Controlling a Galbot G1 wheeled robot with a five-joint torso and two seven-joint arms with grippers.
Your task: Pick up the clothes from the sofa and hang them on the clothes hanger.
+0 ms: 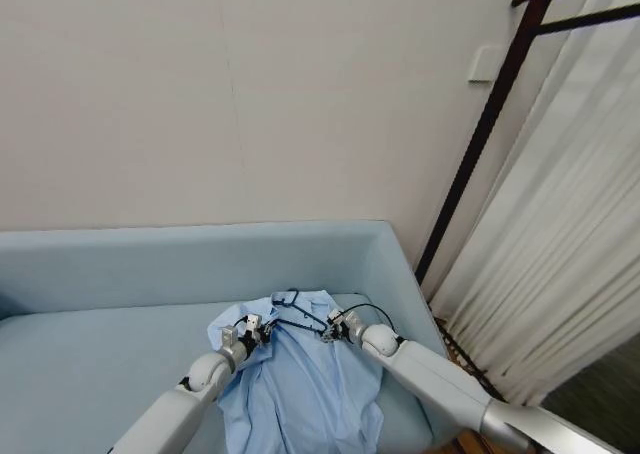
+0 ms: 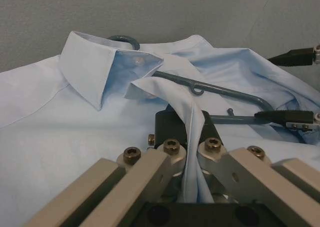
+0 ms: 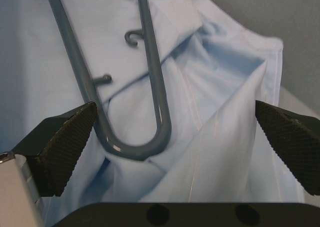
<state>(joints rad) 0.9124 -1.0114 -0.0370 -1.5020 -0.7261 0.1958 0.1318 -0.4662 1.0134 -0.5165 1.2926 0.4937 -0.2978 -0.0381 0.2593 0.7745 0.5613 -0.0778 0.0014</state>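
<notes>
- Light blue shirt [image 1: 300, 384] lies spread on the seat of the pale blue sofa [image 1: 100, 354], lower centre of the head view, close to the sofa's right armrest.
- Grey-blue hanger [image 1: 300, 319] lies on the upper part of the shirt by the collar, touching the fabric; its hook peeks out behind the collar [image 2: 90, 72] in the left wrist view.
- One hanger shoulder [image 2: 225, 93] sits outside the open shirt front, resting on the cloth.
- Left gripper [image 1: 256, 329] is down at the shirt's collar end, left of the hanger; jaws pressed together on a fold of the shirt's front edge [image 2: 187, 137], cloth running down between them.
- Right gripper [image 1: 333, 329] is at the hanger's right end, just across from the left one; jaws wide apart, knurled fingertips [image 3: 65, 142] either side of the hanger's rounded end [image 3: 150, 87], not touching it.
- Shirt fabric [image 3: 225, 112] is bunched under that hanger end.
- Dark clothes rack [image 1: 490, 114] stands upper right of the head view, beside the white curtain [image 1: 570, 224], well apart from the shirt.
</notes>
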